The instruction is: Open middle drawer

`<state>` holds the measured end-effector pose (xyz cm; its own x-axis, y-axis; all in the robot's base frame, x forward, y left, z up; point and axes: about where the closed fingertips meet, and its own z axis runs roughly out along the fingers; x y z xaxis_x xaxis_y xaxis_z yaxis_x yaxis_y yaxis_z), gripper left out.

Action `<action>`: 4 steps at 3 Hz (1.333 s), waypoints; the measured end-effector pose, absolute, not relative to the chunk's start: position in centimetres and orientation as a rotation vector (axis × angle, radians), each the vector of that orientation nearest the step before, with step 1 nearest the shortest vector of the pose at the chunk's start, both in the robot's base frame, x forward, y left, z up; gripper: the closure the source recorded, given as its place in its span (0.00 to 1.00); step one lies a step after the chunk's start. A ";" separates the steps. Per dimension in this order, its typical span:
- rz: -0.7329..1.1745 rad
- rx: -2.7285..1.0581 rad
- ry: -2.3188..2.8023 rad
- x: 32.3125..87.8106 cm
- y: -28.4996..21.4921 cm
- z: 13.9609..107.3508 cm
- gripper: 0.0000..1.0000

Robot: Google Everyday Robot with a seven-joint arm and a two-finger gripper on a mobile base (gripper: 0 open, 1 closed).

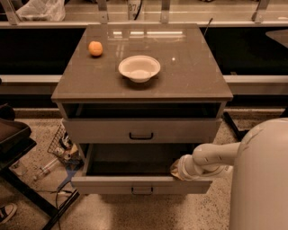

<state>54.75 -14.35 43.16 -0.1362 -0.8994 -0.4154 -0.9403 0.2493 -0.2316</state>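
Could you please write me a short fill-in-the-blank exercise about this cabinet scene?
1. On the cabinet top, the white bowl sits right of a round ____ fruit.
2. The middle drawer stands ____, not shut.
3. The claw is at that drawer's ____ end.
Missing: orange; open; right.

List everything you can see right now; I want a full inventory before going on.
cabinet: one, grey-brown, centre of view
orange: one, orange, back left of the cabinet top
bowl: one, white, middle of the cabinet top
top drawer: one, grey-brown, black handle, just under the top
middle drawer: one, grey-brown, black handle, standing open below it
plastic bag: one, pale, far back left
floor clutter: wire basket and small bits, left of the cabinet
arm: one, white, reaching in from the right
gripper: one, inside the middle drawer's front right corner
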 end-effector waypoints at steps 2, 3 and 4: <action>0.146 -1.719 2.125 51.3 -14.6 42.5 1.00; 0.149 -1.724 2.132 51.0 -14.6 42.4 1.00; 0.233 -1.840 2.166 47.1 -14.1 42.7 1.00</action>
<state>47.14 -14.08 42.70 -0.1427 -0.9365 -0.3203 -0.9832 0.1713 -0.0629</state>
